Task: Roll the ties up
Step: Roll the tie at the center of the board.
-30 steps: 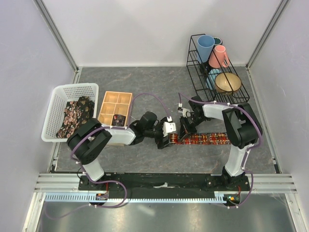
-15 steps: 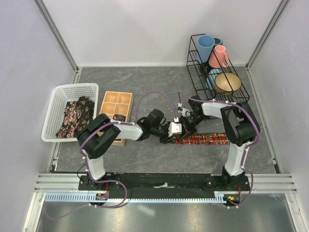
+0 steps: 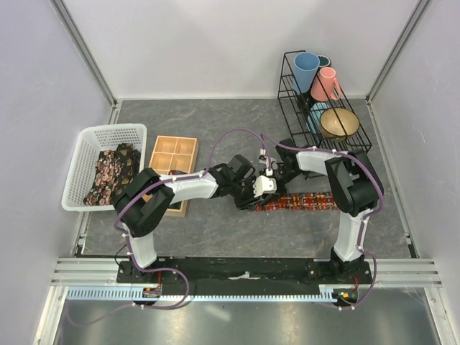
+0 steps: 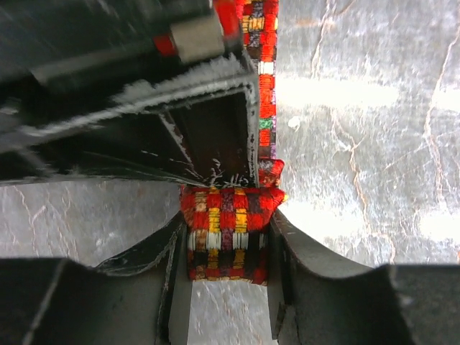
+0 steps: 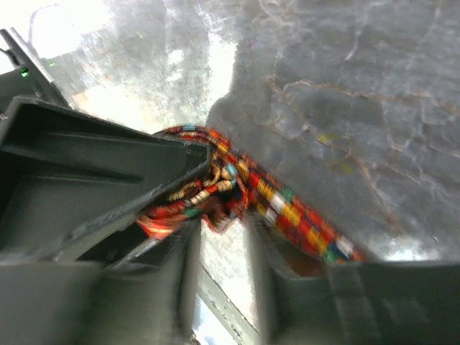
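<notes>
A tie point(image 3: 305, 202) with a red, yellow and dark pattern lies flat on the grey table, its left end wound into a small roll point(image 4: 226, 230). My left gripper point(image 3: 257, 198) is shut on that roll, a finger on each side of it point(image 4: 227, 248). My right gripper point(image 3: 272, 176) is just behind the roll. In the blurred right wrist view its jaws stand apart point(image 5: 226, 269), and the roll point(image 5: 208, 194) sits at their tips. More dark floral ties point(image 3: 111, 172) lie in the white basket point(image 3: 86, 140).
A wooden tray point(image 3: 172, 154) with compartments stands left of the arms, a dark roll point(image 3: 175, 175) in its near compartment. A black wire rack point(image 3: 323, 100) with cups and a bowl stands at the back right.
My left gripper has closed on the roll, and the flat part is about as long as before. My right gripper has shifted slightly back and left.
</notes>
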Motion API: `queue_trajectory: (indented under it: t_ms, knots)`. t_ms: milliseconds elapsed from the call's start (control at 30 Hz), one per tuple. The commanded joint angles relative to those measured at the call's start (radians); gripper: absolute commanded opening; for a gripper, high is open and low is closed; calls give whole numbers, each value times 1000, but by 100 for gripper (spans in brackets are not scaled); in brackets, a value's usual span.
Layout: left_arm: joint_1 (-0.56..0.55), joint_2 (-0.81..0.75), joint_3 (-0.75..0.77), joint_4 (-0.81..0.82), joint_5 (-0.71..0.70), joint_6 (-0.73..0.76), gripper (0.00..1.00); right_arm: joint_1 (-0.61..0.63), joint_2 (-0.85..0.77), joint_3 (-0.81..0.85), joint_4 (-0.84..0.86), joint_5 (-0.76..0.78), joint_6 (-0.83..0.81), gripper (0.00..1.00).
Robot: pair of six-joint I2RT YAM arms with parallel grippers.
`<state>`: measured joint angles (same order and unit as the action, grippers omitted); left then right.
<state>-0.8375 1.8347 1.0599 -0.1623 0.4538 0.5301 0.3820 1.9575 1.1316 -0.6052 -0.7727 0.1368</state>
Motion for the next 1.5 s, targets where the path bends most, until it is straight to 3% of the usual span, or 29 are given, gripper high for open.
queue_trajectory:
  t_ms: [0,100,267,500,600,767,800,833,1033,1167,1333,1467]
  knots:
    - [-17,-6,28,-192,-76,13,12,-52,-80,-24,41,24,-52,48]
    - [-20,3,38,-204,-90,8,11,-69,-138,-41,33,-68,-51,60]
    - [-21,21,55,-220,-106,2,10,-68,-148,-79,120,-175,36,60]
    - [-21,38,71,-223,-119,-7,11,-11,-89,-81,171,-163,72,56]
    - [-21,41,74,-223,-125,-10,12,-8,-63,-93,179,-160,64,50]
    - [-23,54,81,-223,-129,-19,15,-8,-32,-108,179,-148,44,29]
    - [-23,54,83,-224,-130,-19,17,-8,-29,-112,179,-142,41,20]
    - [-23,54,83,-223,-132,-24,20,-8,-29,-115,177,-117,34,0]
    - [-20,18,43,-166,-110,-36,52,-23,-25,-122,154,1,3,0]
    - [-3,-35,-17,-66,-46,-51,62,-34,-32,-128,133,96,-8,0]
    - [15,-136,-121,157,42,-71,81,-49,-40,-142,116,180,-16,0]
    - [18,-141,-181,305,72,-85,83,-49,-37,-136,105,230,-28,0]
